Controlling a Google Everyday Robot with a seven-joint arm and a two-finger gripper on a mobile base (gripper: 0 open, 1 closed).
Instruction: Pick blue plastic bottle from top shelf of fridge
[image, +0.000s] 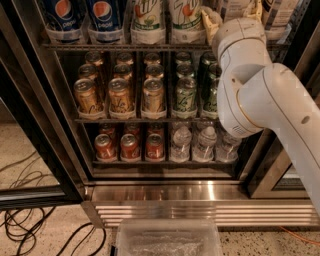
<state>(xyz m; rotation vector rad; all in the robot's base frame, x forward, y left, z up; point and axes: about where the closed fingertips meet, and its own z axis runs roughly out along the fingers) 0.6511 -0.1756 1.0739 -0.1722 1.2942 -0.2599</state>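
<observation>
1. The claw (234, 14) sits at the top shelf (125, 46) of the fridge (200, 192), largely hidden behind the white arm (260, 95). It is partly open.
2. The blue plastic bottle (236, 6), seemingly inside the claw, stands at the shelf's right end, with only its base in frame.

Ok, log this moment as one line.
stage: grasp approach | gripper at blue plastic bottle, top shelf | fridge door open

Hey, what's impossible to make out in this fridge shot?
Camera view:
- blue plastic bottle: top cut by the frame edge, base behind the arm.
- pincer, at the top shelf on the right: mostly hidden by the arm.
- Pepsi bottles: caps cropped.
</observation>
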